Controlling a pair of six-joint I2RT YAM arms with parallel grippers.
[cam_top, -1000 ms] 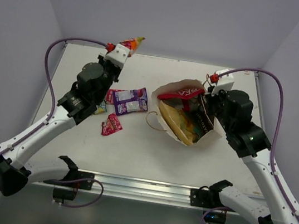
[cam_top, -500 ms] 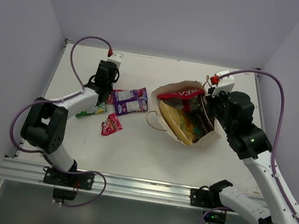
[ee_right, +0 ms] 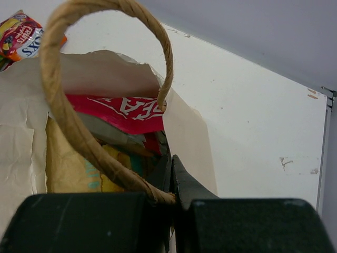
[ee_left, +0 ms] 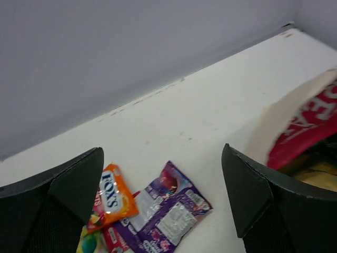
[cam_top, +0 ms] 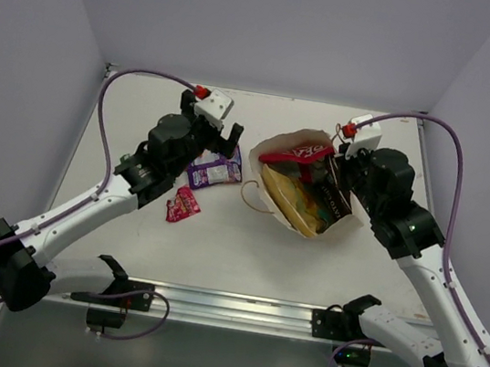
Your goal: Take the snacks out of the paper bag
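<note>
Left of the paper bag (cam_top: 290,140), the left tool (cam_top: 225,140) hangs released and empty over the purple packet (cam_top: 211,172). The right tool (ee_right: 171,169) is clenched on the bag's handle (ee_right: 68,121). Inside lie the red packet (cam_top: 297,157) and the yellow chip bag (cam_top: 296,202). The left tool should probably enter the mouth level and pinch the red packet's edge, not the paper.

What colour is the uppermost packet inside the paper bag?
The packet is red with white lettering, clearest in the right wrist view.
</note>
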